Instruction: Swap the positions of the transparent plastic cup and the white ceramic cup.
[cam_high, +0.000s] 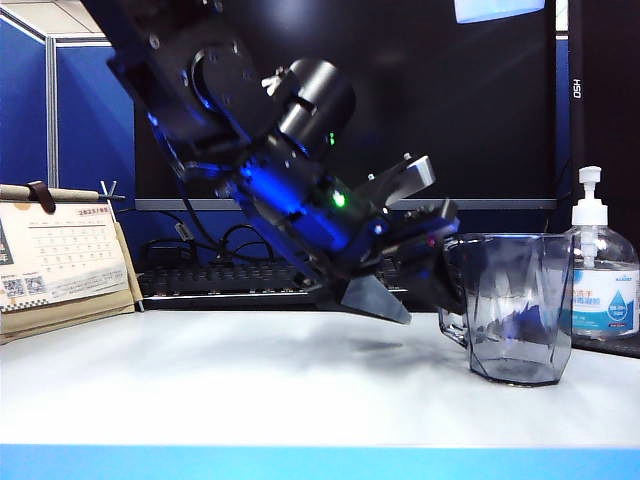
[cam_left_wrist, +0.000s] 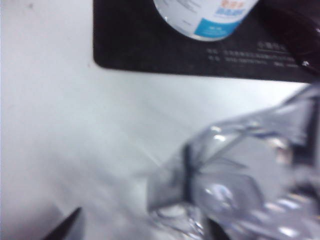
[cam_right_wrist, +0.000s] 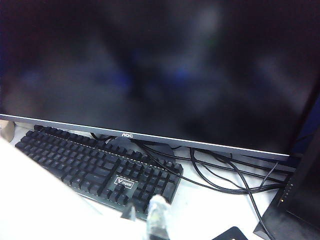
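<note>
Left gripper (cam_high: 425, 240): black housing with grey metal fingers, lit by a blue glow and one green indicator light. Just beside its fingertips, the transparent plastic cup (cam_high: 515, 305): clear, grey-tinted, faceted. Beyond the cup, sanitizer bottle (cam_high: 603, 275): clear body, white pump, blue-and-white label. Table (cam_high: 200, 390): white surface, blue front edge. Well away from the gripper, calendar (cam_high: 55, 260): white grid page, tan base. Monitor (cam_right_wrist: 160, 65) and keyboard (cam_right_wrist: 95, 167): black.
</note>
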